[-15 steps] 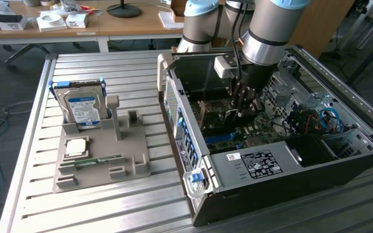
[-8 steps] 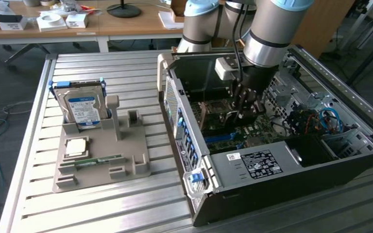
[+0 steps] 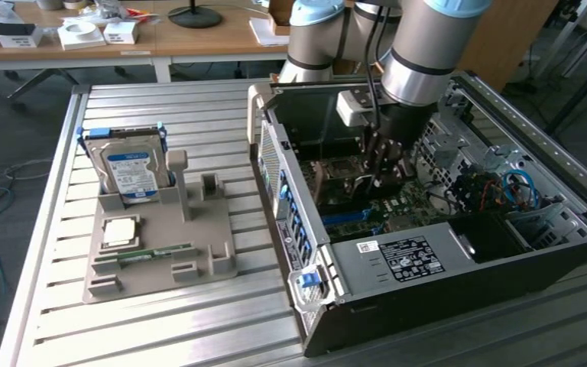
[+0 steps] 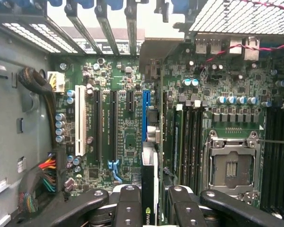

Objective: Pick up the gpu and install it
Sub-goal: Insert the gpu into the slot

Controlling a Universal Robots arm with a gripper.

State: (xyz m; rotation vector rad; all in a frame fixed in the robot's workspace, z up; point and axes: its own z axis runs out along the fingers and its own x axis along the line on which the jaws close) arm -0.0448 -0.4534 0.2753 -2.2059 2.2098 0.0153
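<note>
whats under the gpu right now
The motherboard, with its blue slot running out from beneath the gpu. The card's edge and the gripper cover the rest of that slot.

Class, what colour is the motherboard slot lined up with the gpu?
The slot is blue; wrist view.

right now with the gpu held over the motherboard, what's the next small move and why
Probably ease the gpu straight down toward the blue expansion slot: the gripper holds it edge-on, roughly in line with that slot, and it does not look seated yet.
</note>
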